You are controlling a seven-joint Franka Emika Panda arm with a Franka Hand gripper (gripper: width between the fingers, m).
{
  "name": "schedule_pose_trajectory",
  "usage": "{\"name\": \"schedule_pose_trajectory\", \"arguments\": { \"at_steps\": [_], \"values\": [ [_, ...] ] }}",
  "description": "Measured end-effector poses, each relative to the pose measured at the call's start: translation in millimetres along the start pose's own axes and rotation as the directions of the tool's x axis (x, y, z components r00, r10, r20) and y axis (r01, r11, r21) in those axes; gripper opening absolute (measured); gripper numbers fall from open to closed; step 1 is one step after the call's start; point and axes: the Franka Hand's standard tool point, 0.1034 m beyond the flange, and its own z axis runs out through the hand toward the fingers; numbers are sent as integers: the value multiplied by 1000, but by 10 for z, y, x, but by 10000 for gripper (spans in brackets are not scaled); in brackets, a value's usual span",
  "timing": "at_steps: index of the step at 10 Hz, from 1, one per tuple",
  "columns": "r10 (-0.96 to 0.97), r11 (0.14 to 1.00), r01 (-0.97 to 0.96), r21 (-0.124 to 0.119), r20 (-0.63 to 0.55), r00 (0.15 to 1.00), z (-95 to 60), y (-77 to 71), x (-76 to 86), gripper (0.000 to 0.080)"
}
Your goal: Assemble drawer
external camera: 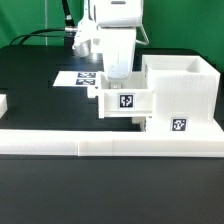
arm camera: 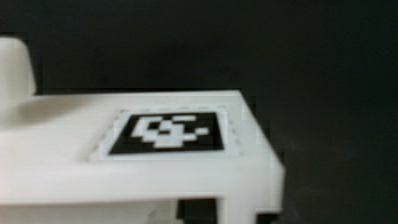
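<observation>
The large white casing (external camera: 180,95) stands at the exterior view's right against the border wall, its tag facing front. A small white tray (external camera: 125,102) with a tag sits right beside the casing's open side, touching it. My gripper (external camera: 118,76) comes down onto the tray's top edge and seems shut on its wall. In the wrist view the tray's tagged face (arm camera: 169,133) fills the picture's lower left. My gripper (arm camera: 233,212) has dark fingertips (arm camera: 198,209) either side of a white wall. Part of the casing (arm camera: 15,65) shows beside the tray.
The long low white border wall (external camera: 100,146) runs across the front. The marker board (external camera: 80,78) lies flat behind the tray. A white part (external camera: 3,106) is cut off at the exterior view's left edge. The table is black.
</observation>
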Motion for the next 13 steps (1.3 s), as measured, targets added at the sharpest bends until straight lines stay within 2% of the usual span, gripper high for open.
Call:
{"name": "schedule_pose_trajectory", "arguments": {
  "at_steps": [3, 6, 7, 13],
  "values": [
    [16, 1000, -16, 6, 5, 1000, -7, 31, 10, 44],
    [64, 998, -64, -4, 0, 998, 10, 91, 47, 44],
    [68, 998, -68, -16, -3, 998, 16, 82, 30, 44],
    [42, 999, -42, -18, 4, 999, 35, 39, 56, 44]
  ]
}}
